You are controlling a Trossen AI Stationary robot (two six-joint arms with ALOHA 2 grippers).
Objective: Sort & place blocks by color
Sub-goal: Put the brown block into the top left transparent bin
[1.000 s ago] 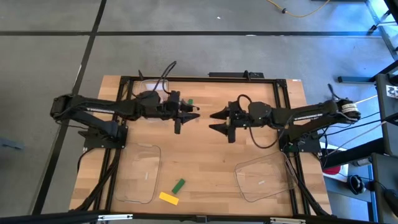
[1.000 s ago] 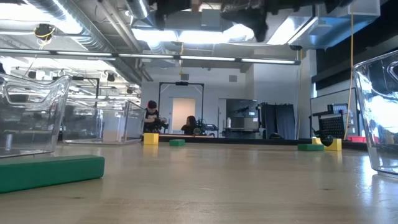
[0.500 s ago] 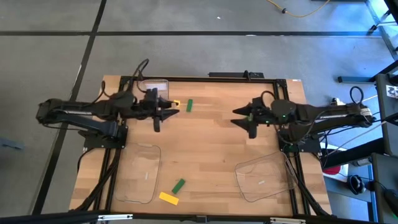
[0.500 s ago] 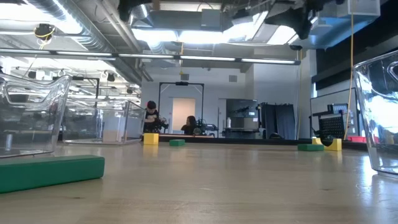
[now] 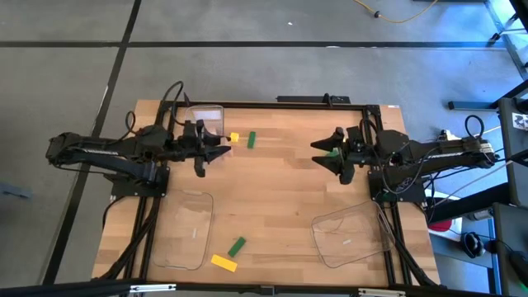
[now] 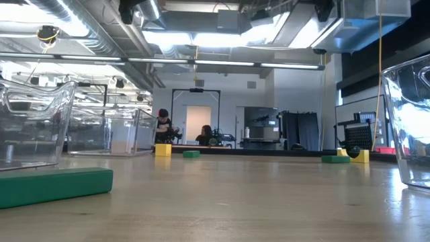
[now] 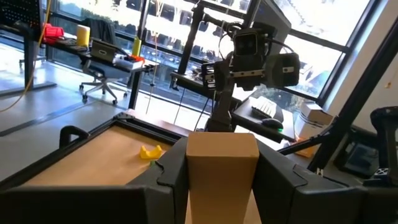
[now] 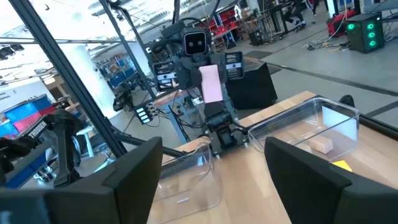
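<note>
Left gripper (image 7: 217,177) is pinching a tan block (image 7: 221,163) between its fingers, held up over the far-left of the table, just beside the far clear tray (image 5: 206,115) that already has a tan block (image 8: 321,145) in it. So this reads as the carry-to-drop step: next move is to get over that tray and release. Right gripper (image 5: 330,154) spread and empty, parked far-right; green (image 5: 238,245) and yellow (image 5: 223,262) blocks still loose at the near edge

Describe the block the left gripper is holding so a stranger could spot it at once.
Start at the wooden table and follow the left arm to the left gripper, raised by the far-left clear tray. The tan wooden block sits clamped between its fingers. It alone is off the table; the other visible blocks are green or yellow, bar a tan one in that tray.
</note>
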